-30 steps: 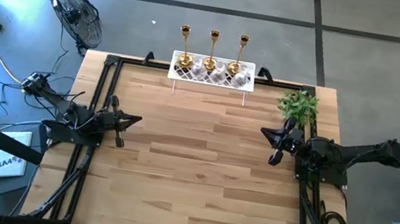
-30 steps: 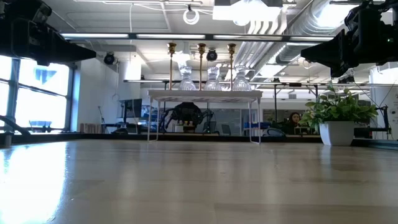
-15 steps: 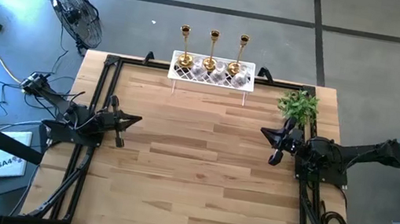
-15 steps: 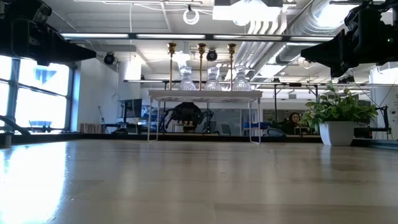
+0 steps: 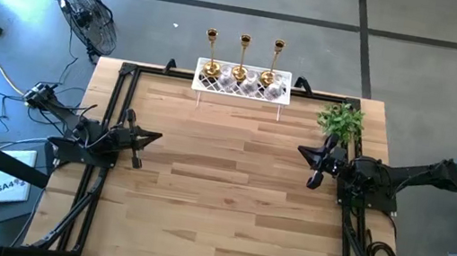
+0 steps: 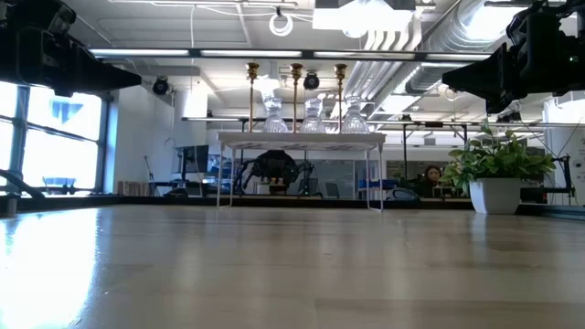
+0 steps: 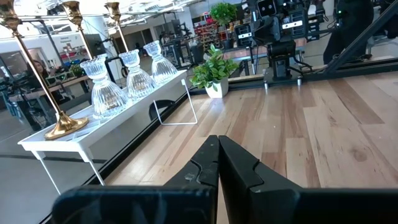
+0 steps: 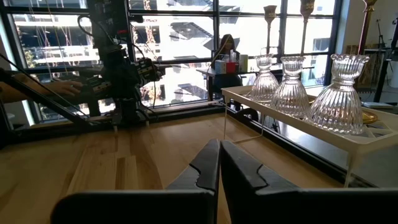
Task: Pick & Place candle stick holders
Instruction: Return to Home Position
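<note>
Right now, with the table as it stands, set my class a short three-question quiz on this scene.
1. How many glass candle holders stand on the white rack?
2. True or false: the left gripper and the right gripper are both shut and empty.
3. The plant stands nearest to: A) the left gripper, B) the right gripper, C) the fan.
Key: 1 three; 2 true; 3 B.

Dark jointed arms [image 5: 412, 176], black wedge-fingered hands [image 7: 218, 140]
</note>
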Controlling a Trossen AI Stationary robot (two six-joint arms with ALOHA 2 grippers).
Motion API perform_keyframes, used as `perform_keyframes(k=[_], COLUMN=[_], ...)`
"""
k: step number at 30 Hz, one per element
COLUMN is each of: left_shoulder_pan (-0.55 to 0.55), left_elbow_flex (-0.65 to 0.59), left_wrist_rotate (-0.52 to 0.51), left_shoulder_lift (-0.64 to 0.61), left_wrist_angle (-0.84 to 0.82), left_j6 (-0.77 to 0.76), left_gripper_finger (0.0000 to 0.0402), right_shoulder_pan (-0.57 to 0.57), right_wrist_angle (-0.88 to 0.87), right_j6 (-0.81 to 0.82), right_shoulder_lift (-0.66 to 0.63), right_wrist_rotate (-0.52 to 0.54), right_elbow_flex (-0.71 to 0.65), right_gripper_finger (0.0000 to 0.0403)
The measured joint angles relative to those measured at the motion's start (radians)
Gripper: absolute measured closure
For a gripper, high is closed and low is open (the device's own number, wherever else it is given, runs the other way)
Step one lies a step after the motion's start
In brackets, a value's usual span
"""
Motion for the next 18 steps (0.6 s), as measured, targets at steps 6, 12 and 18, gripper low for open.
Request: perform_keyframes(k=[6, 12, 18], left_shoulder_pan=[0.000, 0.000, 0.000], left_elbow_flex=[0.000, 0.000, 0.000], left_wrist_rotate=[0.000, 0.000, 0.000], left_shoulder_lift=[0.000, 0.000, 0.000], left_wrist_angle=[0.000, 0.000, 0.000], left_j6=[0.000, 0.000, 0.000], left_gripper_finger=[0.0401, 0.0401, 0.0401], right_shoulder_pan=[0.000, 0.000, 0.000], right_wrist_angle=[0.000, 0.000, 0.000], right_j6=[0.000, 0.000, 0.000], right_shoulder_lift=[0.000, 0.000, 0.000], right_wrist_rotate=[0.000, 0.000, 0.000], right_elbow_flex=[0.000, 0.000, 0.000], right_gripper_finger=[0.0398, 0.0396, 0.0395])
